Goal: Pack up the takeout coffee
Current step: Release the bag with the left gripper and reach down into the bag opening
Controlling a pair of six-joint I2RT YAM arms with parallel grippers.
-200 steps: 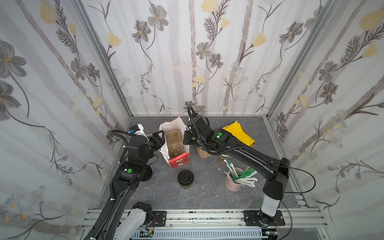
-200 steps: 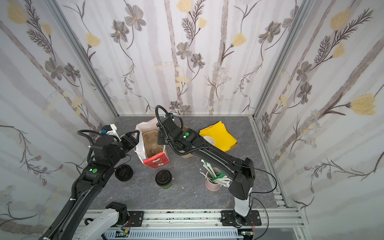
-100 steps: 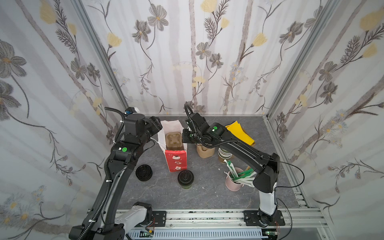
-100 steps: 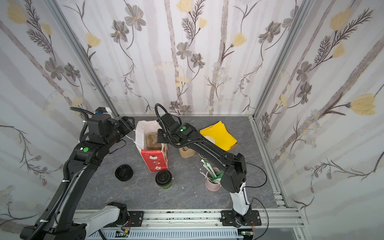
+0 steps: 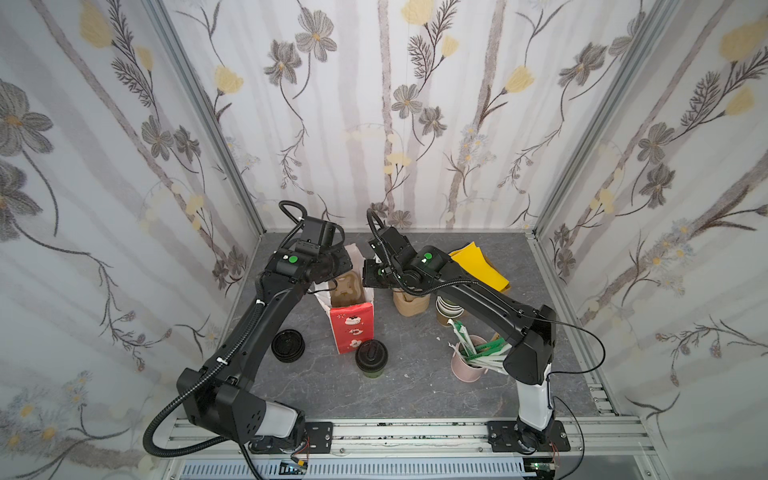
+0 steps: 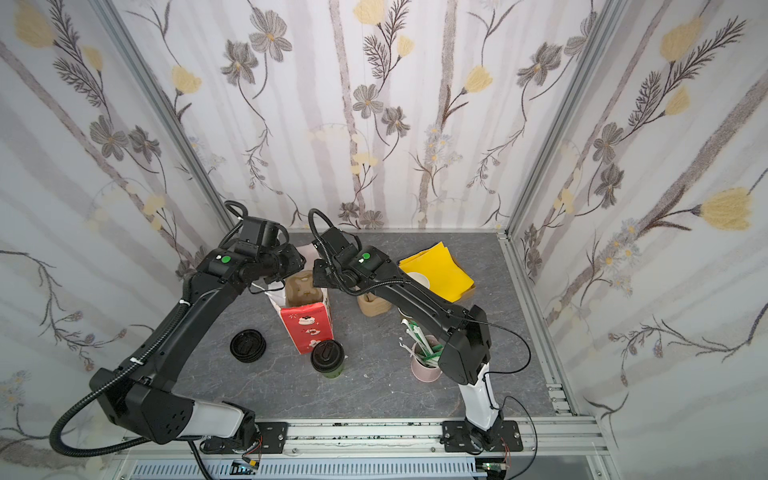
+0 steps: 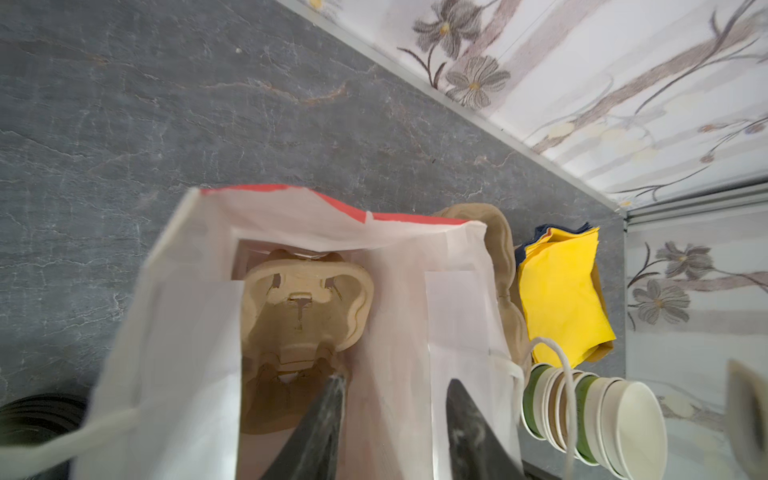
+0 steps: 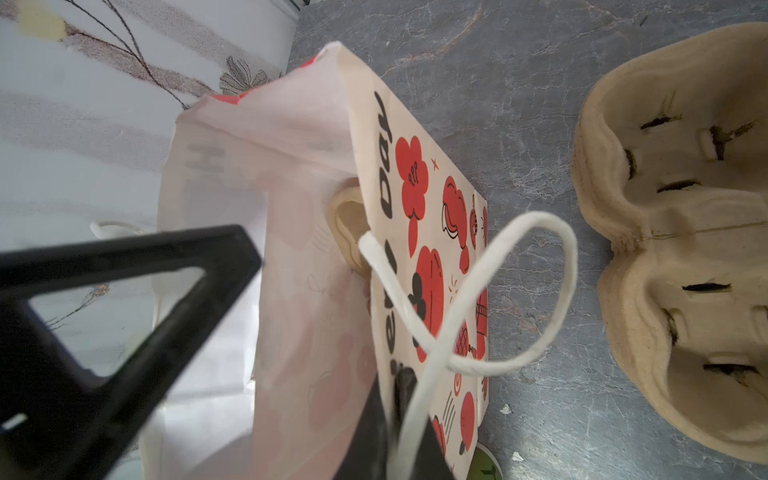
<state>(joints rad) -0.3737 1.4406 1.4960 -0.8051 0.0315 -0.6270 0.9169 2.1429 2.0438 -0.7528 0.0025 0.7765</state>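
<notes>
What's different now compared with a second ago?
The paper bag, which leaned over toward the left arm, now stands upright. The left arm swung to the right, bringing the left gripper to the bag's open top. The right gripper kept its pinch on the bag's rim. The coffee cup, loose lids and straw cup stayed put.

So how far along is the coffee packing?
Done: the bag stands upright with a cup carrier inside. In hand: the right end effector pinches the bag's rim; the left end effector is over the bag's opening, not clamped. Left: the lidded coffee stands on the table beside the bag.
</notes>
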